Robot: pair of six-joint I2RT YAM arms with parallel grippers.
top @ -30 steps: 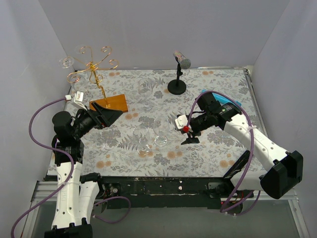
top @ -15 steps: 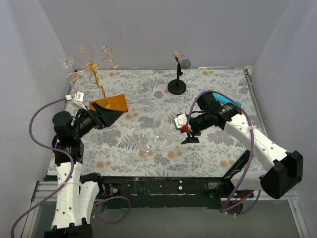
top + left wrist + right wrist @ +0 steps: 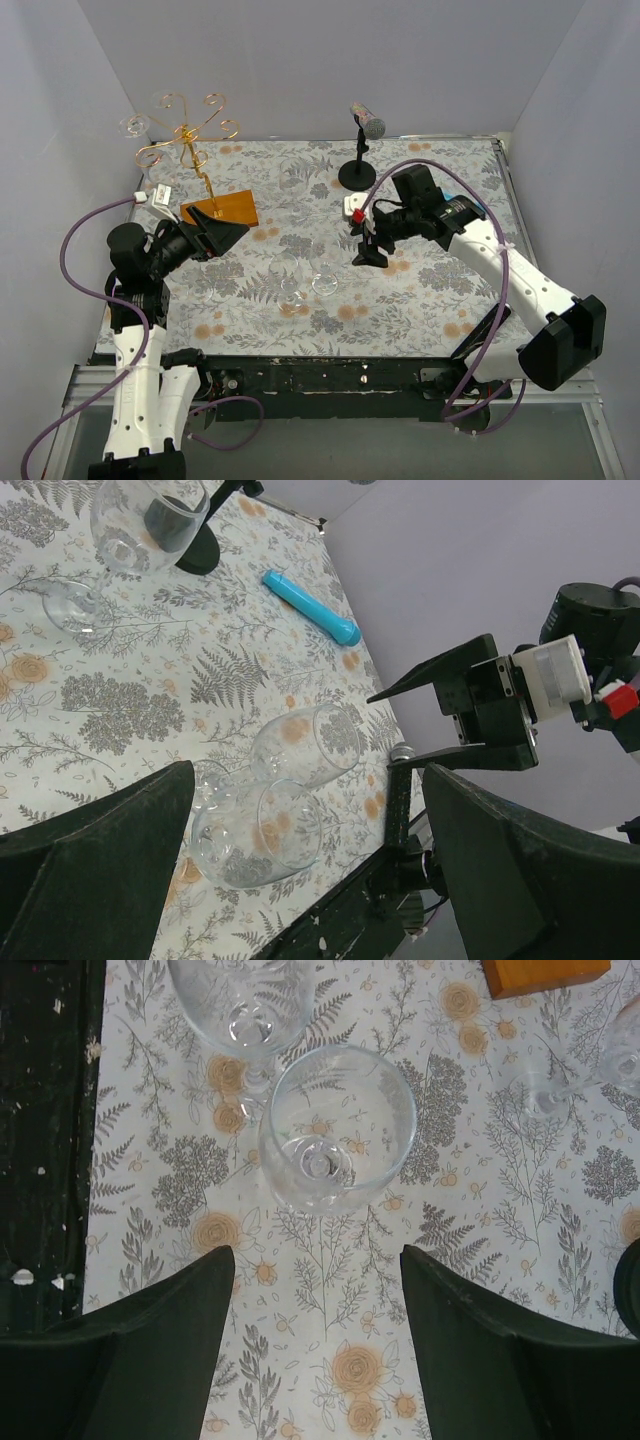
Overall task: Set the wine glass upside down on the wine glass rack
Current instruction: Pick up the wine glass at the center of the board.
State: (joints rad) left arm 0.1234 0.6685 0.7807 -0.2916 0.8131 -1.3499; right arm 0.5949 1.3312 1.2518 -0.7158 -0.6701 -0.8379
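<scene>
Two clear wine glasses [image 3: 325, 280] [image 3: 290, 286] stand upright side by side on the floral cloth near the table's middle. From above, the right wrist view shows one wine glass [image 3: 338, 1132] just ahead of my open, empty right gripper [image 3: 315, 1260] [image 3: 368, 252], and the other wine glass [image 3: 250, 1000] farther on. My left gripper [image 3: 228, 232] [image 3: 308, 775] is wide open, empty, and faces those glasses [image 3: 305, 745] from the left. The gold wire wine glass rack [image 3: 190, 130] stands on its wooden base [image 3: 220, 210] at the back left. A glass [image 3: 133, 125] hangs from one of its arms.
A black microphone stand [image 3: 358, 172] stands at the back centre, with another upright glass [image 3: 295, 172] to its left. A blue tube [image 3: 310, 605] lies at the right, near my right arm. Grey walls close in the left, back and right sides.
My right gripper has risen and pulled back away from the two glasses, toward the back of the table. The left arm and the glasses have not moved.
</scene>
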